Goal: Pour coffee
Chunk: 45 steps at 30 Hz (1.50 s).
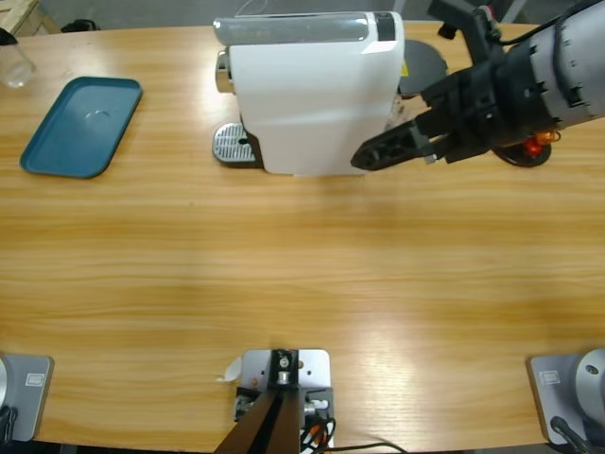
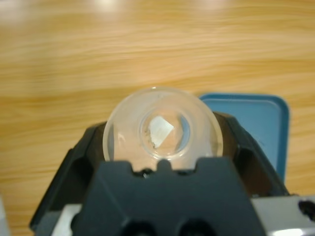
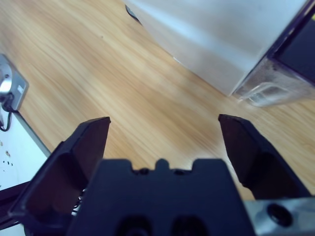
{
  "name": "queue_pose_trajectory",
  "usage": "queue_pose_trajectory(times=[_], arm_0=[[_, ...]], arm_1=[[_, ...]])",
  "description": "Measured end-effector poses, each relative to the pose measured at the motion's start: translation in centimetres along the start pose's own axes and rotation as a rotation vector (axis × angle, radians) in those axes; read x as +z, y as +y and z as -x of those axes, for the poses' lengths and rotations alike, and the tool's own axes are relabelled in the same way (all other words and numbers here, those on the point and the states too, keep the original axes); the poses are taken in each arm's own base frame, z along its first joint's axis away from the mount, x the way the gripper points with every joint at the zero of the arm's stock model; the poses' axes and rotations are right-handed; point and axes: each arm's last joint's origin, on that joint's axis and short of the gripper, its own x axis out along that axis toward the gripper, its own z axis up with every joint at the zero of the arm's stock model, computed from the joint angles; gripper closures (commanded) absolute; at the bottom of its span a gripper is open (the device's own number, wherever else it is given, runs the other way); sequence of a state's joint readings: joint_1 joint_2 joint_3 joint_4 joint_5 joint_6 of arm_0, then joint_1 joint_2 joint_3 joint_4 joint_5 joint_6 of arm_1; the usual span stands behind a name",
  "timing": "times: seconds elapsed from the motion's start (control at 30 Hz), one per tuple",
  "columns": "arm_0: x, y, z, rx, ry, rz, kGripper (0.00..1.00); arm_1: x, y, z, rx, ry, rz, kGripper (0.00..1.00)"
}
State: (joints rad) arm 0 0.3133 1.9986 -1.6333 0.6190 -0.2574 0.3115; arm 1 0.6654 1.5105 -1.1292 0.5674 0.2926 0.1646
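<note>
On the long wooden table, no brand mark or legible writing shows on any item. Its top is light, straight-grained wood with a soft sheen.

A white coffee machine stands at the far middle, its round metal drip grate at its left side. A teal tray lies flat toward the far left; nothing stands on it. In the high view a clear glass tumbler sits at the far left corner, beyond the tray.

The left gripper has its jaws closed around this tumbler, seen mouth-on in the left wrist view, with the tray's corner just behind. The glass holds no coffee; only a pale patch shows at its base.

The right gripper has its jaws spread wide with nothing between them. It hangs just beside the machine's right end, above bare wood. In the high view this arm enters from the upper right.
</note>
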Motion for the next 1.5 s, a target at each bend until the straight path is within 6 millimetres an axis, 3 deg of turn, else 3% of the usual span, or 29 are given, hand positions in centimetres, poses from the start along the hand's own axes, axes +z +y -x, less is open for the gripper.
queue_pose_trajectory(times=[0.07,0.23,0.33,0.5,0.73,0.9,1.2,1.5], arm_0=[[-0.1,-2.1,2.4,-0.02,-0.035,-0.068,0.464],[-1.9,-11.1,6.6,-0.142,-0.067,-0.265,0.464],[-3.4,-15.7,7.8,-0.221,-0.065,-0.369,0.464],[-6.0,-20.9,8.0,-0.345,-0.022,-0.508,0.464],[-9.6,-25.4,6.8,-0.449,0.021,-0.664,0.464],[-9.1,-27.3,6.3,-0.464,-0.061,-0.718,0.464],[-9.4,-30.5,3.0,-0.492,-0.044,-0.783,0.464],[-7.8,-33.4,0.2,-0.499,-0.053,-0.817,0.464]], arm_1=[[-0.2,0.2,0.8,0.003,-0.02,0.006,0.0],[-1.1,0.6,2.9,0.01,-0.072,0.02,0.0],[-1.5,0.9,4.1,0.015,-0.105,0.03,0.0],[-3.1,1.0,5.2,0.018,-0.122,0.035,0.0],[-5.1,0.8,5.6,0.017,-0.119,0.035,0.0],[-5.3,0.5,5.7,0.008,-0.126,0.023,0.0],[-5.7,-0.4,5.5,-0.014,-0.122,-0.007,0.0],[-6.2,-0.9,5.1,-0.028,-0.105,-0.029,0.0]])
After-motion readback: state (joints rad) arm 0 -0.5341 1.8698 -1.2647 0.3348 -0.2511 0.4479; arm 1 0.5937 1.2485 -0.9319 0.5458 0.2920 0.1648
